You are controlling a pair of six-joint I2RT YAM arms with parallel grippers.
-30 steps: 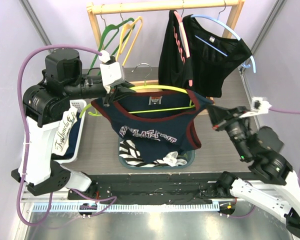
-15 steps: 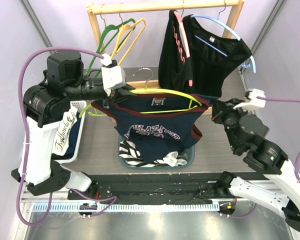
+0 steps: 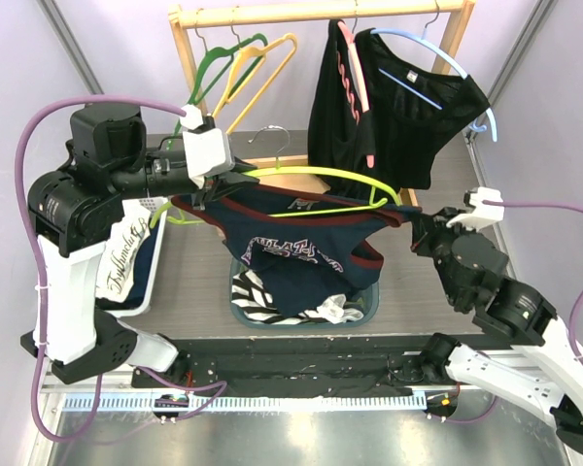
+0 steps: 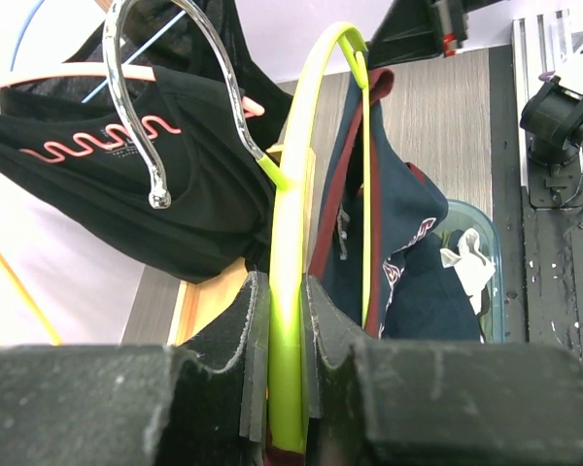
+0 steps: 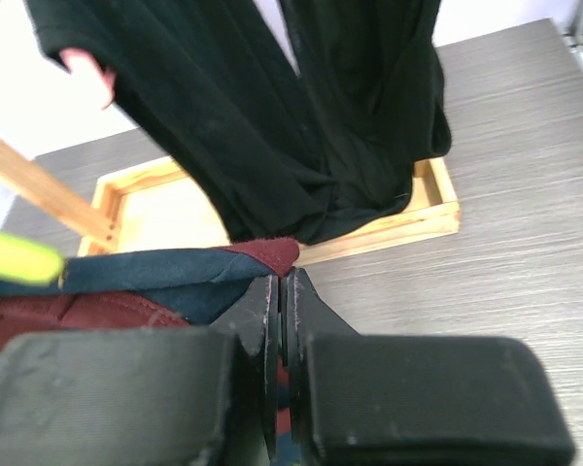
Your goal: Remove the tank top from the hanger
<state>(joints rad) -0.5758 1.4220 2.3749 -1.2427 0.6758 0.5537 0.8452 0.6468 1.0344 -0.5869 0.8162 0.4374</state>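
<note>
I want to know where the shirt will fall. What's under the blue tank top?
A basket sits under the tank top. A striped black-and-white cloth and a crumpled white one show inside it. The tank top covers most of the rest of the basket's inside, so I can't see what else is there.

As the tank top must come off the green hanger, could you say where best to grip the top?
Take the tank top's maroon shoulder edge at the hanger's right end, from the right: that hem is pulled out past the bare hanger tip, so pulling outward should slip it off. The right tool pinches there; the left tool clamps the hanger.
</note>
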